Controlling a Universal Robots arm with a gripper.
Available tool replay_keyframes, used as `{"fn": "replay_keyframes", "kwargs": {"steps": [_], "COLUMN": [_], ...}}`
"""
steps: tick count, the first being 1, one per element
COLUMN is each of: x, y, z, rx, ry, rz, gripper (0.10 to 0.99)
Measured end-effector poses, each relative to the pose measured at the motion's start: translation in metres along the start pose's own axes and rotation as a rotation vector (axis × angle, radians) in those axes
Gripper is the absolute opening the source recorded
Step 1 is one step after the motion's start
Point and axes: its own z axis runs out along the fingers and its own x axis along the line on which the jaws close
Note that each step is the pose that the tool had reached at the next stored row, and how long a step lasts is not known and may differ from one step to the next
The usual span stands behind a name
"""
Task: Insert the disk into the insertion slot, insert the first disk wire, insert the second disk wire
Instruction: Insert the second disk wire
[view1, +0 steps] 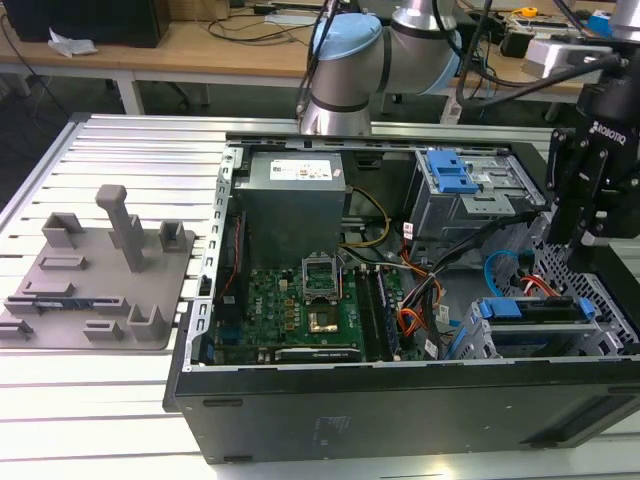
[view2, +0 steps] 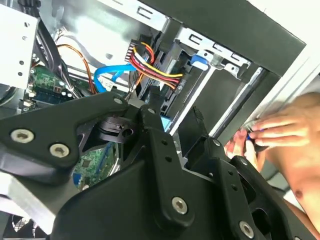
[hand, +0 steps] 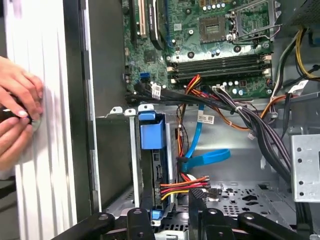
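Inside perforated grey metal insertion slot (view1: 610, 328), blue-framed rectangular disk (view1: 530, 310)

Disk (view1: 532, 309) seated in insertion slot (view1: 612, 326); end effector (view1: 578, 252) just above.

A slatted counter (view1: 120, 150) of pale ribbed metal runs across the exterior view, its grooves catching an even, soft light. Behind it stands a wooden counter (view1: 190, 45) with a light top and white legs (view1: 130, 95) (a dark box (view1: 90, 18), a crumpled white sheet (view1: 70, 43) and loose cables (view1: 250, 25) lie on it). Beneath that one, the floor (view1: 30, 110) is dark. In the first wrist view the same ribbed metal shows bright white, lit evenly along its length.
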Motion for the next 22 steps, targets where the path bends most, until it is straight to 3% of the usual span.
{"fn": "replay_keyframes", "kwargs": {"steps": [2, 3, 4, 7, 9, 13, 15, 19, 22], "x": [-0.0047, -0.0095, -0.0134, -0.0150, -0.0149, -0.0154, -0.0159, -0.0179, -0.0297], "y": [0.0009, 0.0017, 0.0023, 0.0062, 0.0120, 0.0268, 0.0290, 0.0291, 0.0364], "z": [0.0002, 0.0002, 0.0001, -0.0001, 0.0002, 0.0026, 0.0039, 0.0050, 0.0062], "rx": [0.003, 0.008, 0.016, 0.023, 0.024, 0.025, 0.027, 0.050, 0.058], "ry": [0.0055, 0.0127, 0.0247, 0.0675, 0.0849, 0.1043, 0.1091, 0.1242, 0.1399], "rz": [-0.004, -0.007, -0.010, -0.012, -0.012, -0.012, -0.016, -0.064, -0.072], "gripper": [0.420, 0.420, 0.420, 0.420, 0.420, 0.420, 0.420, 0.420, 0.420]}}
